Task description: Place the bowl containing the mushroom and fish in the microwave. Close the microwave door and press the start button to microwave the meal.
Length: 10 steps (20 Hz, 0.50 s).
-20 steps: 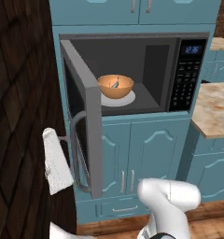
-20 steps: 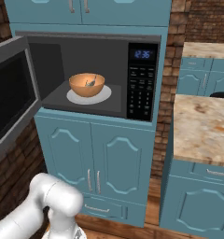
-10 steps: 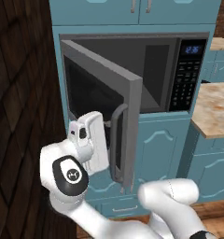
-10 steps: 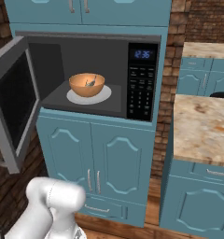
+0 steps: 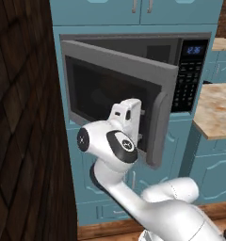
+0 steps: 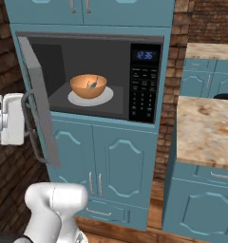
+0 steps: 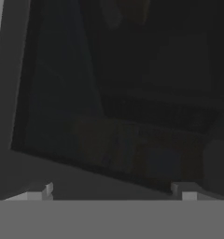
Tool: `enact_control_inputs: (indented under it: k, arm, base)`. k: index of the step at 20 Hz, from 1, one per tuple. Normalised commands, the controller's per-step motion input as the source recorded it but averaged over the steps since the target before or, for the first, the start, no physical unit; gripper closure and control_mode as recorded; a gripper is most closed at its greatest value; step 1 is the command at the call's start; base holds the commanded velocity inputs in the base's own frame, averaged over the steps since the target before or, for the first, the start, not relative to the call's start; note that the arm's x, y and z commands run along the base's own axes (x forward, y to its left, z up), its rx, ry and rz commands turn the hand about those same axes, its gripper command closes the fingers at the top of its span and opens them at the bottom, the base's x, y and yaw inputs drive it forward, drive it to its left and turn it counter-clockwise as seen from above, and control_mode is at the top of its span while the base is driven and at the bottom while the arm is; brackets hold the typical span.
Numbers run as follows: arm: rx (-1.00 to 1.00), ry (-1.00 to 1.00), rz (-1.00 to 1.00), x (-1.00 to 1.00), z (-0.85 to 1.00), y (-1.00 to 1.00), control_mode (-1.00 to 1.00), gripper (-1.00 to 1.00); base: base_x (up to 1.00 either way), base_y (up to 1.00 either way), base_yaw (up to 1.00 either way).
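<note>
Pushing the microwave door [image 5: 119, 94] shut is the job right now, I think, because the bowl [image 6: 88, 86] already sits inside. To do it well, the robot should press flat on the outside of the door, near the handle side, and follow the door around until it meets the frame, then go for the start button on the keypad [image 5: 188, 82] at the right. In the left base view, the door is about half closed, and the white hand is right against the front of it, low down beside the long handle [image 5: 158, 129]; the fingertips show there as small grey stubs. In the right base view, the bowl rests on the white turntable [image 6: 90, 96] in the middle of the microwave [image 6: 92, 71], with the fish [image 6: 93, 83] poking up in it; the mushroom is too small to pick out. The hand is at the far left, behind the door's handle. In the hand view, the gripper [image 7: 115, 192] looks straight at the dark door window, very close. Its two tips stand wide apart and hold nothing. I cannot tell if they touch the door.
</note>
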Motion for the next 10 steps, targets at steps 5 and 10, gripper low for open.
enact_control_inputs:
  k: [5, 10]
  arm:
    - [0.14, 0.0, 0.14, 0.91, 0.0, -0.99, -1.0, -1.0]
    - [0.07, 0.0, 0.16, 1.0, 0.0, -0.85, -1.0, -1.0]
  base:
    - [0.0, 0.0, 0.0]
    - [0.0, 0.0, 0.0]
